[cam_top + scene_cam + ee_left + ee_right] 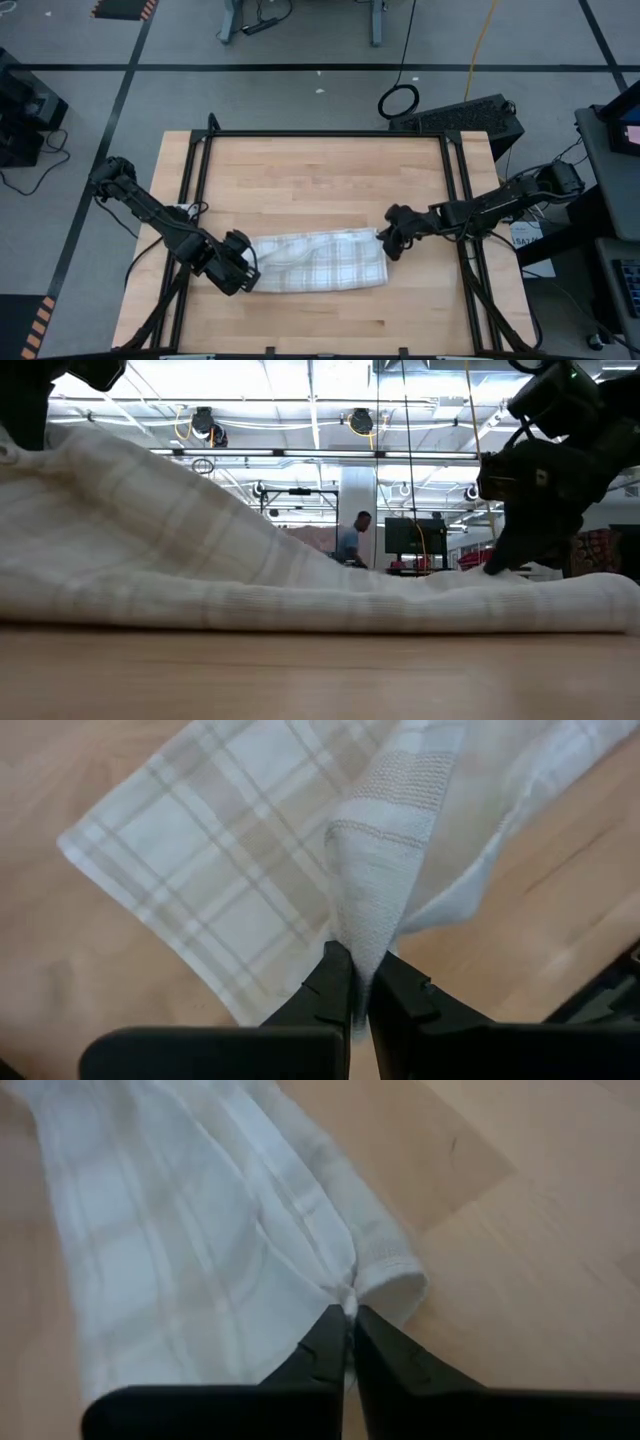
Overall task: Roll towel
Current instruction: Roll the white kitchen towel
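Lying with its long axis left to right, the towel (318, 262) is pinched at opposite ends by the clamped left gripper (243, 272) and right gripper (388, 240).

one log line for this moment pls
task: roll towel | towel: folded strip with left end lifted off table | left gripper: shut on towel end | right gripper: shut on opposite end

White towel (320, 262) with tan plaid lines, light wood table (320, 170)
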Robot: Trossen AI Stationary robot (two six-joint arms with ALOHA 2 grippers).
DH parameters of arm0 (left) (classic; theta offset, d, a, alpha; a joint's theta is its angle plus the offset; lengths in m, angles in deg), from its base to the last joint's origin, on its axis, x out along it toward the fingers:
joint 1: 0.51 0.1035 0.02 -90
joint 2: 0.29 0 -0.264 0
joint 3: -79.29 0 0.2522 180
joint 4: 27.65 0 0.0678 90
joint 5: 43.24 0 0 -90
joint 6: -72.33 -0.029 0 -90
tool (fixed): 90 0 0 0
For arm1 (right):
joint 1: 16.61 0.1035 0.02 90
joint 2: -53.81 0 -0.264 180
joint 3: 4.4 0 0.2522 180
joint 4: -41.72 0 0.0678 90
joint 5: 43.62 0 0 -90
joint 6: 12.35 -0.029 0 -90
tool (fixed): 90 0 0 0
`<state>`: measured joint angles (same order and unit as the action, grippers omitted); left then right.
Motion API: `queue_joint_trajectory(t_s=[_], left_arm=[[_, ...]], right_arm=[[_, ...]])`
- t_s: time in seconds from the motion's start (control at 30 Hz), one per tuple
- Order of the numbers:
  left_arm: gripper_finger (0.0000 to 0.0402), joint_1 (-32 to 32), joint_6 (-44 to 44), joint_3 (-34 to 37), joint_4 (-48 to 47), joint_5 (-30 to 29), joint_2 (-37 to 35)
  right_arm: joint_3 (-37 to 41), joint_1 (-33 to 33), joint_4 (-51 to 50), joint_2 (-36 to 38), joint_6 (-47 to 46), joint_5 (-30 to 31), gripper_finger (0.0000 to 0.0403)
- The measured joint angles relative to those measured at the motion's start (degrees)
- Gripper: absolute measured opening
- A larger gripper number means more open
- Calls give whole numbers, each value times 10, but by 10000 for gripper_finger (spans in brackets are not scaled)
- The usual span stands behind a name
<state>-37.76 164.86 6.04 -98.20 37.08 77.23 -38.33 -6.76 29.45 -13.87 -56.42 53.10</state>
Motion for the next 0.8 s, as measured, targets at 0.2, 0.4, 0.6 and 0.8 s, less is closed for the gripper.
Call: queue_joint_trajectory(t_s=[0.2,0.4,0.6,0.8], left_arm=[[22,0,0,6,1,-2,0],[22,0,0,6,1,-8,0],[22,1,0,6,1,-15,0],[22,1,0,7,3,-15,0]], right_arm=[[0,0,-32,0,36,-9,52],[0,0,-31,0,43,-10,63],[0,0,-30,0,38,-11,9],[0,-1,5,3,15,-19,2]])
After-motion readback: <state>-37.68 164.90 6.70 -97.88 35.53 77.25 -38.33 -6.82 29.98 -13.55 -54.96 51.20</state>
